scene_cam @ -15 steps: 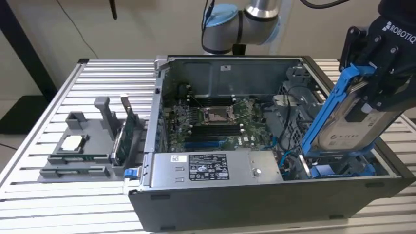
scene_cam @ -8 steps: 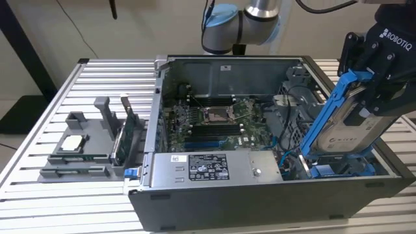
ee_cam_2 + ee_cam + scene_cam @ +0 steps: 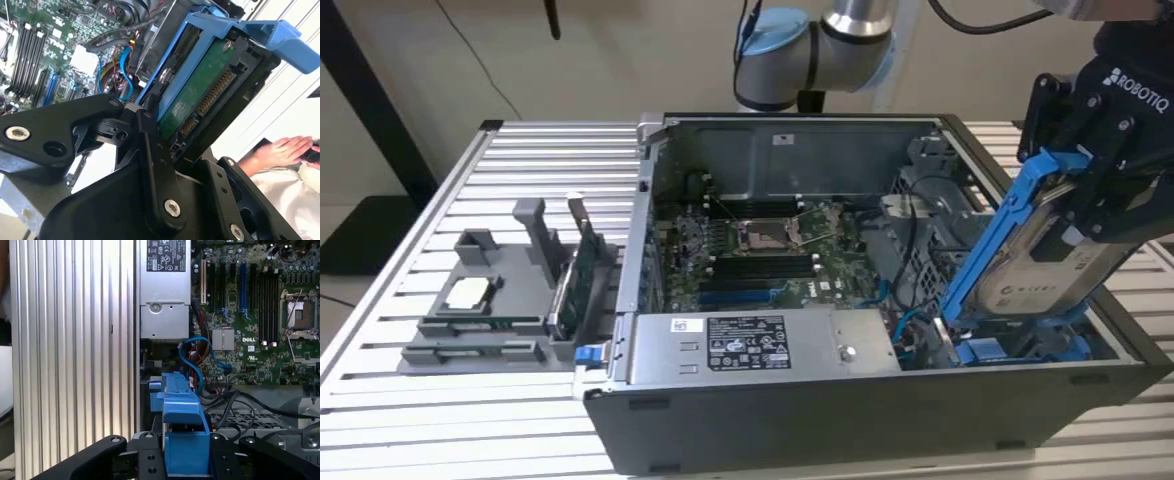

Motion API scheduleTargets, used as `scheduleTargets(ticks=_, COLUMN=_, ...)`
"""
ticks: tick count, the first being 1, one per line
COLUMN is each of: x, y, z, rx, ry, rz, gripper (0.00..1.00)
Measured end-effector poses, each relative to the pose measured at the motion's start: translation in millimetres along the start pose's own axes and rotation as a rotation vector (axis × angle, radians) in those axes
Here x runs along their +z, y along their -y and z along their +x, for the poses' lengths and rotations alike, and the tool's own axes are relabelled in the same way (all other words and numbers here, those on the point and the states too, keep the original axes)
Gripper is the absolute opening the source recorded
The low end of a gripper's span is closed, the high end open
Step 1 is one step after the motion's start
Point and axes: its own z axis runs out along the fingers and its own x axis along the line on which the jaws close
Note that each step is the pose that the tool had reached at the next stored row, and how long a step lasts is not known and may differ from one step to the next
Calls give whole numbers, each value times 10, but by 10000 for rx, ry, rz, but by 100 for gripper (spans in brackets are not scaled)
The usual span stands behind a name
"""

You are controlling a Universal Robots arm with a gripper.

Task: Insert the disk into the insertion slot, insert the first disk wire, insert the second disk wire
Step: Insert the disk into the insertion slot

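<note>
My gripper [image 3: 1083, 205] is shut on the disk [image 3: 1047, 262], a silver drive in a bright blue carrier. In the exterior view it hangs steeply tilted over the right front corner of the open computer case. Its lower end reaches down to the insertion slot [image 3: 1023, 350], a bay with blue rails; I cannot tell whether they touch. In the second wrist view the disk [image 3: 197, 97] shows its green underside and connector between the black fingers [image 3: 150, 135]. In the first wrist view the blue carrier [image 3: 182, 432] sits between the fingers [image 3: 149, 460]. Blue wires [image 3: 197, 357] curl inside the case.
The silver labelled power-supply box [image 3: 747, 342] lies along the case's front, the motherboard [image 3: 767, 250] behind it. A grey fixture [image 3: 494, 300] at the exterior view's left holds a green circuit card [image 3: 583, 270]. A person's hand [image 3: 282, 150] rests beyond the table.
</note>
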Motion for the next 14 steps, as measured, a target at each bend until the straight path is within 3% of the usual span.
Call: scheduleTargets(ticks=14, x=8, y=8, z=-4, rx=0, ry=0, rz=0, gripper=33)
